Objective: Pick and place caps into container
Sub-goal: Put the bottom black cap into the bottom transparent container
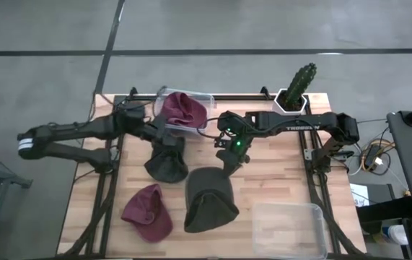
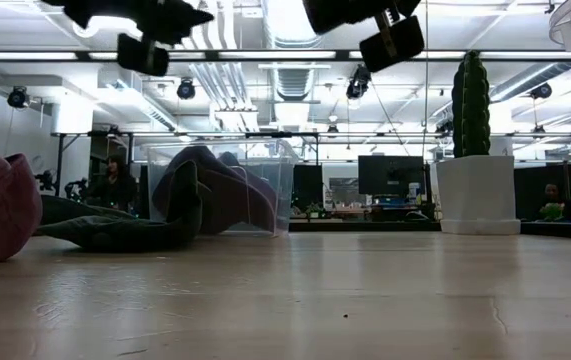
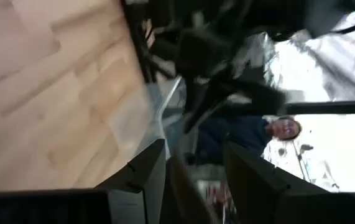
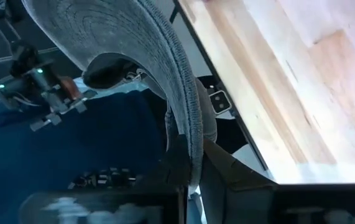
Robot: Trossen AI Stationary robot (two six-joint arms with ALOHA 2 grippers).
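Wooden table [image 1: 285, 180]: right jaws [image 1: 229, 163] clamp olive cap [image 1: 209, 198] brim.

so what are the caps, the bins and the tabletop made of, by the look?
Caps: soft cloth, matte. The maroon cap lies crumpled, and the brim held in the right claw shows stitched rows on the green cap.
Bins: clear hard plastic, probably; the table shows through the empty bin.
Tabletop: pale wood planks, visible grain and seams, smooth finish.
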